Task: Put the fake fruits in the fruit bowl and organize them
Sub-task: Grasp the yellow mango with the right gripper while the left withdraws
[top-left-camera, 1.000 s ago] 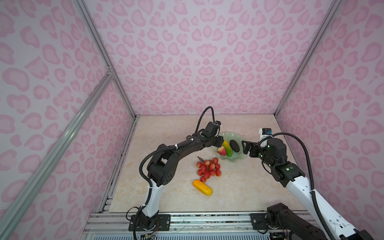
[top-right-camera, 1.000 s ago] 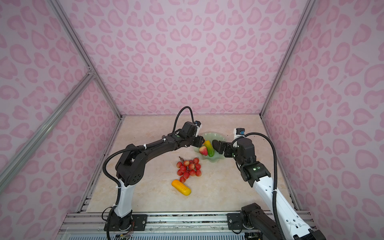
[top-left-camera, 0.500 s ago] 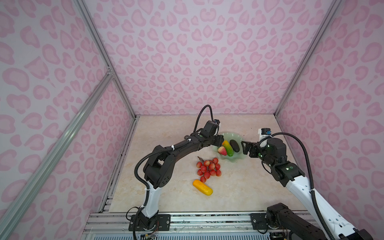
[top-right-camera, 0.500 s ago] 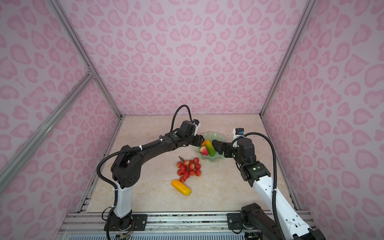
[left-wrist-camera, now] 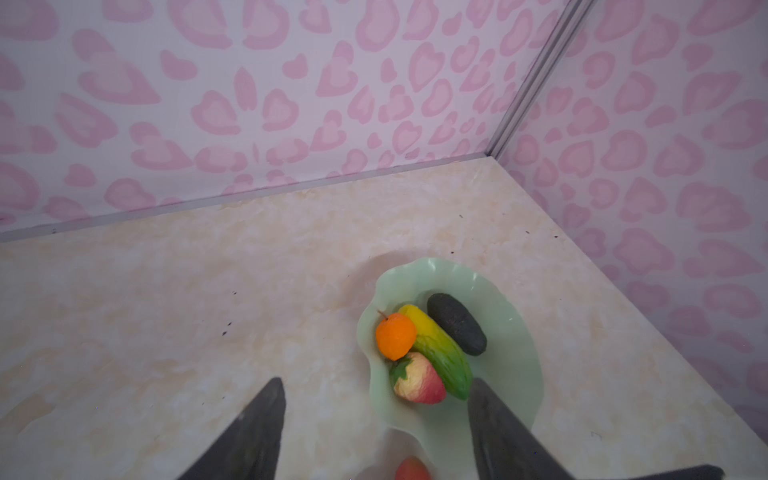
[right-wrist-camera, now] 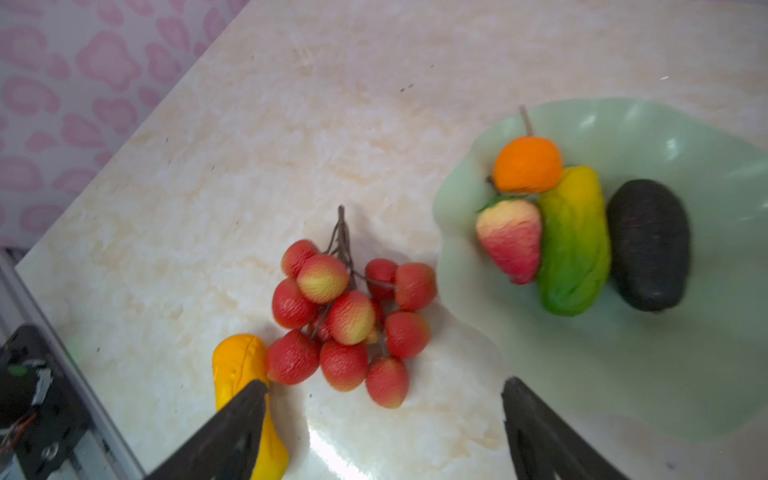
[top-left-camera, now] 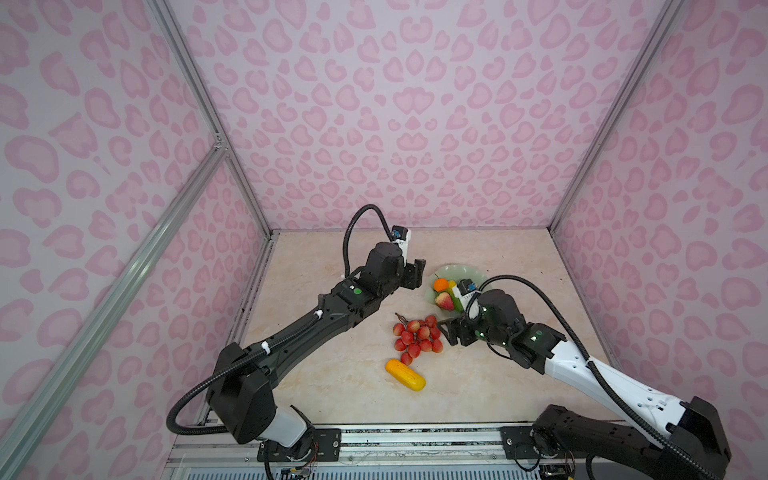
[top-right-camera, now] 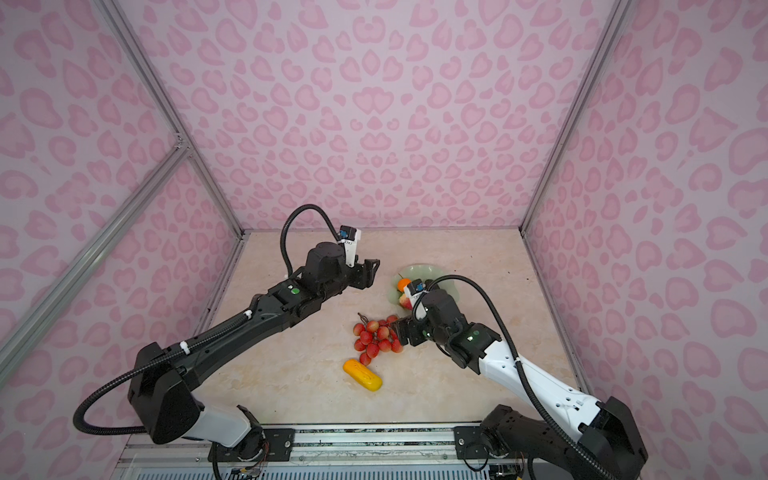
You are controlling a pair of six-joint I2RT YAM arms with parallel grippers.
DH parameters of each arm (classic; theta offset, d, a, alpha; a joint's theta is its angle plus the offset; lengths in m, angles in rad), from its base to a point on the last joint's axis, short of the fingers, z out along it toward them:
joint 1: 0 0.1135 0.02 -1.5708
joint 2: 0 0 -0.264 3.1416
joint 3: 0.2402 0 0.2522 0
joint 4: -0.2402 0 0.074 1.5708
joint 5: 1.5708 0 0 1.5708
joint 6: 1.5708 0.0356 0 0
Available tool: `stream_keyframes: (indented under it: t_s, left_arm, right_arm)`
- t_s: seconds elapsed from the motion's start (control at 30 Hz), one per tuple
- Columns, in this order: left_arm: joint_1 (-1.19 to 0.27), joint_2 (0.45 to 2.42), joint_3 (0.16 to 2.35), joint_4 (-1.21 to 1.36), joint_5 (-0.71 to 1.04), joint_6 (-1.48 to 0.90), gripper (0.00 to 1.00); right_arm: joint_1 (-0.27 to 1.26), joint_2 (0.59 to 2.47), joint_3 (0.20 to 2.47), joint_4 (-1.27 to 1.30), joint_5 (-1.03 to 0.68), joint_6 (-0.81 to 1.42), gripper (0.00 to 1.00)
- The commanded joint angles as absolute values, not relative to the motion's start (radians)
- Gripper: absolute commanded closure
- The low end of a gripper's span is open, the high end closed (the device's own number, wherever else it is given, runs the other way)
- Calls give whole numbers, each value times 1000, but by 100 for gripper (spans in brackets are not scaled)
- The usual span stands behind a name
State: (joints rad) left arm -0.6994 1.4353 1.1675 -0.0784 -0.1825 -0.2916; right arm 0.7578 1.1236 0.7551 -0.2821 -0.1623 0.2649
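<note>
Fruit bowl (left-wrist-camera: 519, 332) on table (left-wrist-camera: 208, 291) holds small orange (left-wrist-camera: 395, 336), strawberry (left-wrist-camera: 417, 380), yellow-green oblong (left-wrist-camera: 440, 353) and black oval (left-wrist-camera: 456, 324) (packed side by side). Red bunch (right-wrist-camera: 345, 316) lies just outside the bowl; yellow-orange oblong (right-wrist-camera: 239, 365) lies farther out. Left fingers (left-wrist-camera: 249, 436) spread, empty, beside the bowl. Right fingers (right-wrist-camera: 224, 440) spread, empty, over the bunch.

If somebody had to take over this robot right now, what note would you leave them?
Left pincer: open, empty, beside the fruit bowl.
Right pincer: open, empty, next to the red grape bunch.
Done: small orange, strawberry, yellow-green oblong and black oval lie in the fruit bowl.
Left: red grape bunch and yellow-orange oblong lie on the table; both go in.
</note>
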Motion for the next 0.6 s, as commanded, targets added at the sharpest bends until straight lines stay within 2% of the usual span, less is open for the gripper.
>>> stream_keyframes:
  t_s: [0.0,0.13,0.33,0.43,0.57]
  left_arm:
    - [-659,1335,1055,-50,-315,-365,24]
    - [-575,1169,876,-25,-309,-451,19]
    - [-504,958,720,-54,-353,-498,14]
    - [-480,851,641,-57,-379,-529,12]
    - [-452,727,567,-78,-385,-560,10]
  right_arm:
    - [867,1170,738,-305,-160,238,12]
    - [991,1254,743,-333,-146,232,13]
    - [1058,1426,820,-384,-155,190,18]
    - [1089,1520,862,-402,-150,179,24]
    - [1106,1604,896,-407,-159,173,25]
